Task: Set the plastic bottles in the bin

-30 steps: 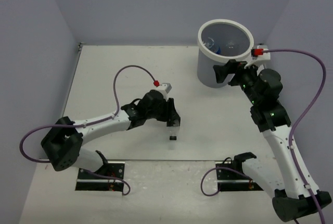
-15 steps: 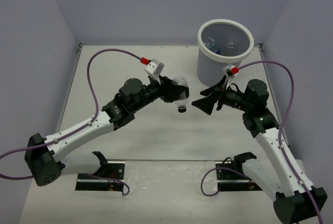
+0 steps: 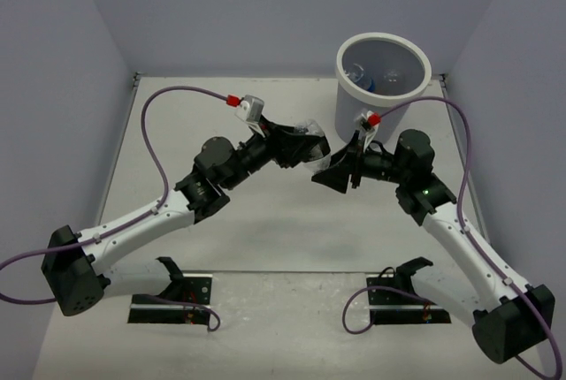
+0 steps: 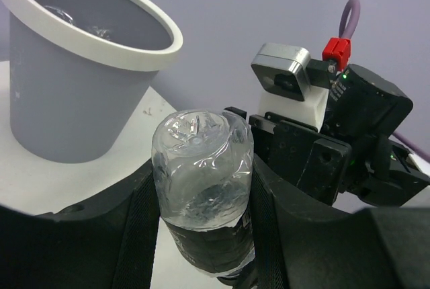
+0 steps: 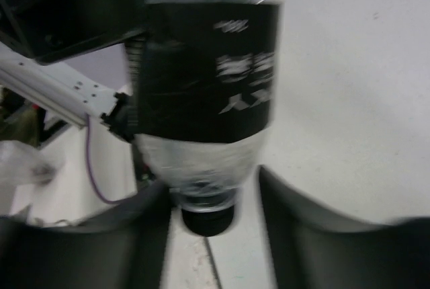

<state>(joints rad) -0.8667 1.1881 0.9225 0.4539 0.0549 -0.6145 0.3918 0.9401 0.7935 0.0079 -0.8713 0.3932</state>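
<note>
Gripping the dark-labelled bottle around its black label, the left hand is holding it clear of the worktop, with its 2 fingers pressing on opposite sides of the body. The bottle is hanging inverted, its rounded clear base uppermost and its black cap pointing down.

Facing it, the right hand is spreading its own 2 fingers wider than the bottle, 1 on each side of the neck and cap. A gap is showing on each side, and the hand is gripping nothing. The right wrist view is blurring, so finer detail of those fingers cannot be told. The 2 hands are meeting almost tip to tip above the middle of the worktop.

The bin is standing on the worktop just beyond the 2 hands, closest to the wrist of the right hand, and off to one side past the left hand's fingertips. Other bottles are lying inside it, clear plastic and a touch of blue showing over the white rim. Their number cannot be told.
</note>
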